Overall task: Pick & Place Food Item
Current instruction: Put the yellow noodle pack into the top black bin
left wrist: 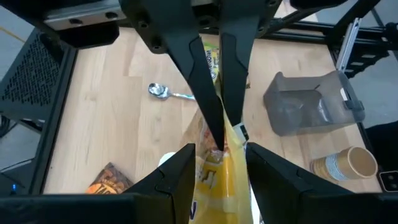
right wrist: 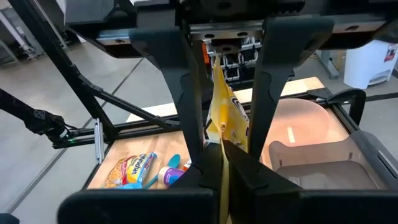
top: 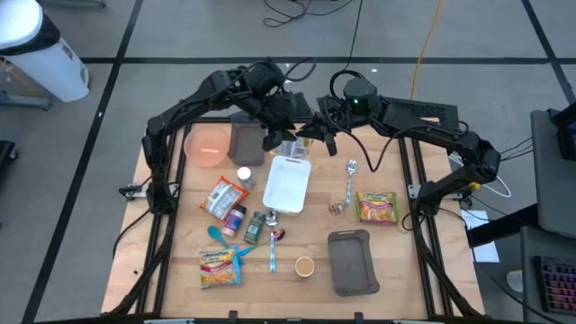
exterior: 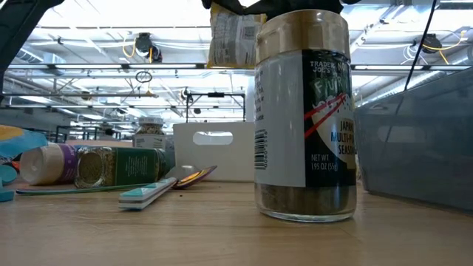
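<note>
Reached in from the table's left edge: left arm, bent at the elbow, forearm stretched toward the back centre, past a pink bowl [top: 209, 146] and a grey bin [top: 247, 142]. Ended at the left gripper [top: 275, 135], raised off the table above the far end of a white tray [top: 286, 189]. Stood with fingers [left wrist: 180, 174] part-way apart, one on each side of a yellow packet [left wrist: 227, 171], not pressed to its sides.

Hung in the air between the two grippers: the packet [top: 290, 148], upright and edge-on, clear of the tray below. Seen in the low view high up, behind a tall spice jar [exterior: 304, 111] that stood near the camera.

Came in from the table's right edge: right arm, likewise bent, forearm angled toward the same spot, so that the two wrists nearly met head-on. Pinched fully closed on the packet's edge: right gripper [right wrist: 221, 152], its slim fingers [left wrist: 214, 106] lying between the left gripper's wider ones. Lay on the table under that arm, well apart from the packet: a spoon [top: 351, 169] and a noodle pack [top: 377, 206].
</note>
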{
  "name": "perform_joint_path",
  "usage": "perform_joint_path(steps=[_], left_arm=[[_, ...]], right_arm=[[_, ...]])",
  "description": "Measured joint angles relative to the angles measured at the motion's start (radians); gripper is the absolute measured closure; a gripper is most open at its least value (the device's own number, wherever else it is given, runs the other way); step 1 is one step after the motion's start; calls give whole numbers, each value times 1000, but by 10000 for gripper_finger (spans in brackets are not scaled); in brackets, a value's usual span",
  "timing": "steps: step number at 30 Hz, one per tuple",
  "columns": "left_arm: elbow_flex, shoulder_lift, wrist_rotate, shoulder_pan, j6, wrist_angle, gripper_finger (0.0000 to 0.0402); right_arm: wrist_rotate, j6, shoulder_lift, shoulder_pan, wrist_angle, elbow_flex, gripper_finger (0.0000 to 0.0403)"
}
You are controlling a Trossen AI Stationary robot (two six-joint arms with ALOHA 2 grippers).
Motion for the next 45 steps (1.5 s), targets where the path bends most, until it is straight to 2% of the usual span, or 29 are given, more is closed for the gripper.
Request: perform_joint_path(steps=[5, 9, 24, 28, 36, 45], left_arm=[[0, 1, -4, 5, 0, 0, 254], [0, 1, -49, 5, 8, -1, 254], [0, 1, -53, 8, 27, 11, 256], [0, 1, -52, 8, 33, 11, 284], [0, 0, -54, 7, 59, 9, 389], [0, 0, -81, 9, 153, 10, 397]], right_arm=[[0, -7, 0, 0, -11, 0, 403], [2, -18, 0, 0, -25, 0, 403], [2, -38, 0, -1, -69, -1, 403], [3, -41, 0, -1, -67, -1, 403], [6, -44, 0, -2, -65, -2, 403], [9, -44, 0, -2, -60, -2, 401]])
